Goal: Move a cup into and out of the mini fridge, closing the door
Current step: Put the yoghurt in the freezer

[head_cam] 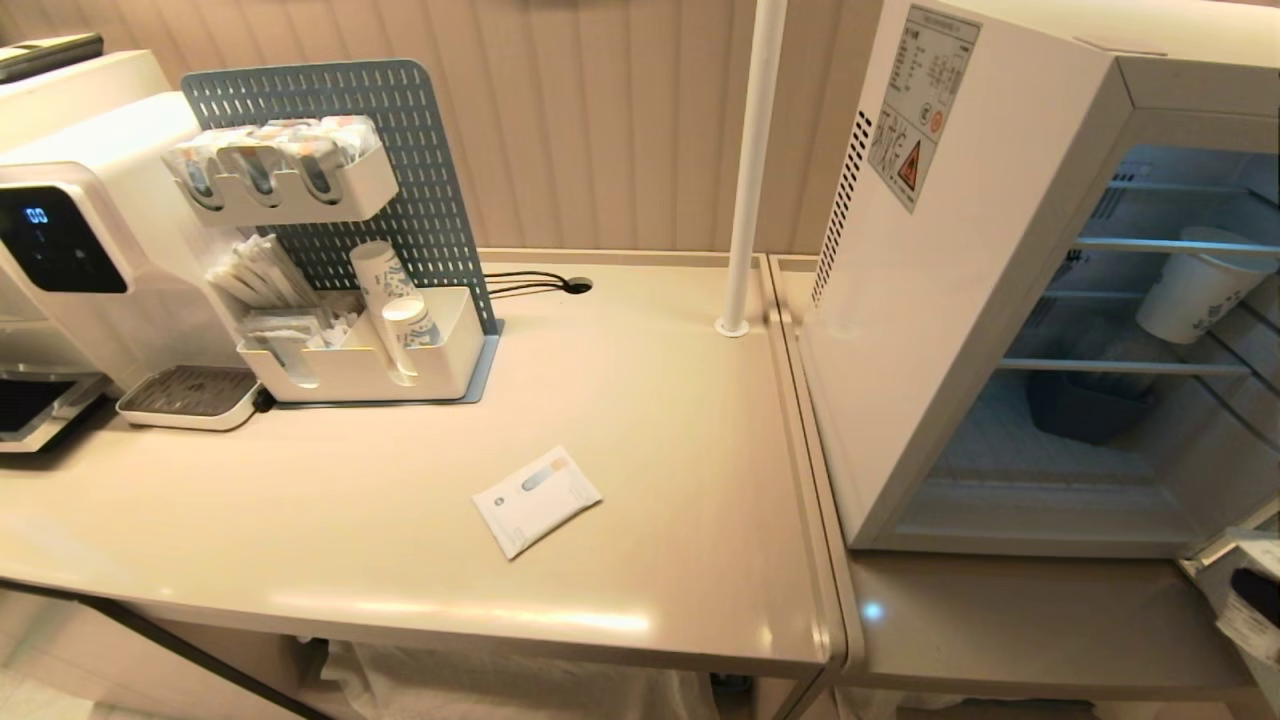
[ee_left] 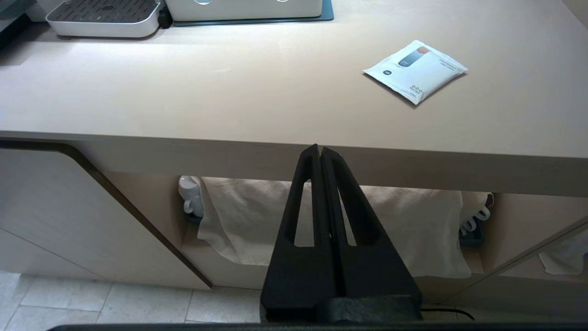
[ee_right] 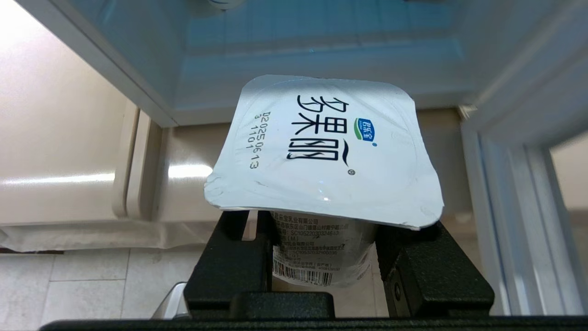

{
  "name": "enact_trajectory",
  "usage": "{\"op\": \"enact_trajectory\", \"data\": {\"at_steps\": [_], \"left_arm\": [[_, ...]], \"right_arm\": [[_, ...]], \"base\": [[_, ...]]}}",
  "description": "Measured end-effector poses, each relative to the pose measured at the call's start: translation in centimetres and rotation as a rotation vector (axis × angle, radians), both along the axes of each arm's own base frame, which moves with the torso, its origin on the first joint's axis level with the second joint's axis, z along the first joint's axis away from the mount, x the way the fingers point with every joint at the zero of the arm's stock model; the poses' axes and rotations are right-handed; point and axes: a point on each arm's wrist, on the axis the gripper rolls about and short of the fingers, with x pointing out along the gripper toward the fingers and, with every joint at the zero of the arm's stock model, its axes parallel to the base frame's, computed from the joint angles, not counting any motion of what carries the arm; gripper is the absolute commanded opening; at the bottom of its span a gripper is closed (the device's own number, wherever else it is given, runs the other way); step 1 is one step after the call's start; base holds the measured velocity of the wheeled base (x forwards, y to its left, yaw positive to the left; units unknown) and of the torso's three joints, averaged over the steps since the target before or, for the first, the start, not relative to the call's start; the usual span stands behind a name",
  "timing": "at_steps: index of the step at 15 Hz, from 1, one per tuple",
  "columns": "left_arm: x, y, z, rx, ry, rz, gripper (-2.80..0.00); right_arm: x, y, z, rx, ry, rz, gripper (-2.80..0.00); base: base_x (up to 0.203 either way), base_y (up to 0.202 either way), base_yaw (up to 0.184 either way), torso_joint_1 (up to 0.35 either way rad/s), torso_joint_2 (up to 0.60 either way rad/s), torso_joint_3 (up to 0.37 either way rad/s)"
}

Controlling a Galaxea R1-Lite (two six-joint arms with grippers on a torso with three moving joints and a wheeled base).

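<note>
1. Head view: pale panelled wall backs a beige bench (head_cam: 400,540); the mini fridge (head_cam: 960,300) stands at 3 o'clock of it with its cavity open and wire shelves showing. A taller paper cup (head_cam: 1200,285) sits on a shelf inside. A flat white sachet (head_cam: 537,500) lies at 5 o'clock of the pegboard organiser (head_cam: 350,240). At 4 o'clock of the fridge the right hand (head_cam: 1250,590) just enters the picture.
2. Left wrist view: the left hand (ee_left: 320,151) hangs below the bench edge, fingers pressed together, holding nothing, parked.
3. Right wrist view: the right hand (ee_right: 321,257) clamps the cup (ee_right: 321,151) by its body under the foil lid, just before the fridge's threshold; the door (ee_right: 514,193) frame stands swung aside at 3 o'clock.
4. Judged step: carrying the cup in. Next calls for a level advance onto the fridge floor, then release.
</note>
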Motion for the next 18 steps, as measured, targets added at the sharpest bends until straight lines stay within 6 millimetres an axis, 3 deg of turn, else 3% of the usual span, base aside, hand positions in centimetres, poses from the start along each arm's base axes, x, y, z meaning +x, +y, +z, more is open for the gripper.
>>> {"op": "enact_trajectory", "data": {"at_steps": [4,10,18], "left_arm": [[0.0,0.0,0.0,-0.002,-0.003,0.000,-2.80],[0.0,0.0,0.0,-0.008,-0.009,-0.001,-2.80],[0.0,0.0,0.0,-0.009,-0.012,-0.001,-2.80]], "right_arm": [[2.8,0.5,-2.9,-0.013,-0.032,0.069,-2.80],[6.2,1.1,-5.0,0.002,-0.043,0.104,-2.80],[12.5,1.5,-9.2,0.009,-0.013,0.100,-2.80]], "base": [[0.000,0.000,0.000,0.000,0.00,0.000],[0.000,0.000,0.000,0.000,0.00,0.000],[0.000,0.000,0.000,0.000,0.00,0.000]]}}
